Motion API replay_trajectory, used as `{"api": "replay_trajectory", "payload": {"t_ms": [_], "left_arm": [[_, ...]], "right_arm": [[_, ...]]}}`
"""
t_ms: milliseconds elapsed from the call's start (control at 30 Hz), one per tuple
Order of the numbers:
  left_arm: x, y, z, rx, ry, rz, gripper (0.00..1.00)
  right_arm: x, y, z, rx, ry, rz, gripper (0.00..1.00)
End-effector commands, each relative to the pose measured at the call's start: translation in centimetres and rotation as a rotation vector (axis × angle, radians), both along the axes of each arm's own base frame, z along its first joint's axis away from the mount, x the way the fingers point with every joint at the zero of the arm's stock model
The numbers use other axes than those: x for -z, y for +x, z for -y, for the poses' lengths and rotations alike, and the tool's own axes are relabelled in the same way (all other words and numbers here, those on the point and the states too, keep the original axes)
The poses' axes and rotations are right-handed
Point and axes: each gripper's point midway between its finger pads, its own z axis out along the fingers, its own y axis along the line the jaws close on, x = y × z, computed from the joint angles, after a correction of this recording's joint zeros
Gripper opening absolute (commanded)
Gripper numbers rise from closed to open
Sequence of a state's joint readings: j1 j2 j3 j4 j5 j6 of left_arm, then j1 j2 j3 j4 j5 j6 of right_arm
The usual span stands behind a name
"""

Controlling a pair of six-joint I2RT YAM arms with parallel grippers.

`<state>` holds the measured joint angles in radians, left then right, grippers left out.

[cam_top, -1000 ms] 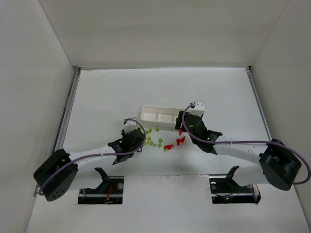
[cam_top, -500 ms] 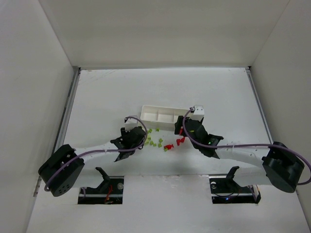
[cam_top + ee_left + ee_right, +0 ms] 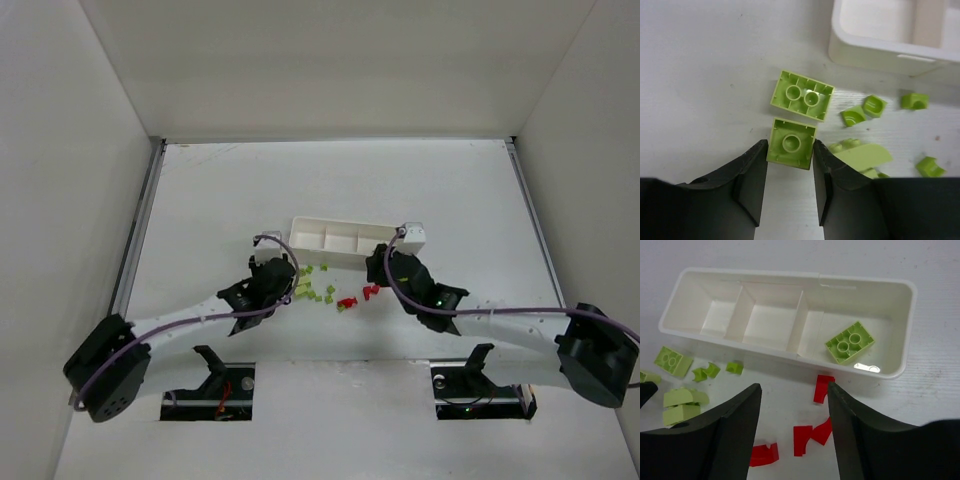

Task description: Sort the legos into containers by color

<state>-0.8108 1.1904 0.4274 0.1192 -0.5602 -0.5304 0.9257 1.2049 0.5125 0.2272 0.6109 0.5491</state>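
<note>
We see the left gripper (image 3: pixel 789 150) low over the white table (image 3: pixel 220 200). Its jaws stand either side of a small square lime-green plastic brick (image 3: pixel 791 141) that lies hollow side up, near the left end of the long white plastic tray (image 3: pixel 790 275). The gap matches the brick's width, and the jaws most likely already press it.

The right gripper (image 3: pixel 794 397) hangs wide open and empty above the small red plastic pieces (image 3: pixel 802 432). These lie just on the near side of the tray's right compartment (image 3: pixel 890 320), where one larger lime-green brick (image 3: pixel 850 342) lies.

We judge these bricks light, stiff and smooth. They should be held squarely across two flat opposite walls, or they may skid or twist out. A second lime-green brick (image 3: pixel 802 95) just beyond could get nudged.
</note>
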Motion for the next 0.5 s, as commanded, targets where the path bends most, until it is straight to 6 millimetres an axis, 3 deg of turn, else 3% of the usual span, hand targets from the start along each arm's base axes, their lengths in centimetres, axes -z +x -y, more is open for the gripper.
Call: {"api": "replay_trajectory", "payload": {"t_ms": [0, 67, 167, 200, 267, 467], "left_arm": [[-5.2, 0.2, 0.3, -0.020, -0.074, 0.103, 0.15], [-8.0, 0.2, 1.4, 0.013, -0.133, 0.143, 0.16], [-10.8, 0.8, 4.2, 0.074, -0.209, 0.158, 0.17], [-11.7, 1.2, 6.1, 0.116, -0.242, 0.151, 0.17], [-12.8, 1.5, 9.7, 0.200, -0.290, 0.138, 0.17], [-13.1, 2.4, 19.8, 0.394, -0.354, 0.105, 0.19]], "right_arm": [[-2.7, -0.1, 1.0, 0.040, 0.088, 0.067, 0.51], [-2.6, -0.1, 2.0, 0.069, 0.105, 0.058, 0.36], [-1.5, 0.0, 3.7, 0.123, 0.087, 0.018, 0.28], [-1.0, 0.0, 4.4, 0.154, 0.083, -0.002, 0.27], [0.0, -0.1, 5.5, 0.206, 0.082, -0.032, 0.28], [0.9, -0.9, 8.0, 0.306, 0.085, -0.062, 0.49]]}}
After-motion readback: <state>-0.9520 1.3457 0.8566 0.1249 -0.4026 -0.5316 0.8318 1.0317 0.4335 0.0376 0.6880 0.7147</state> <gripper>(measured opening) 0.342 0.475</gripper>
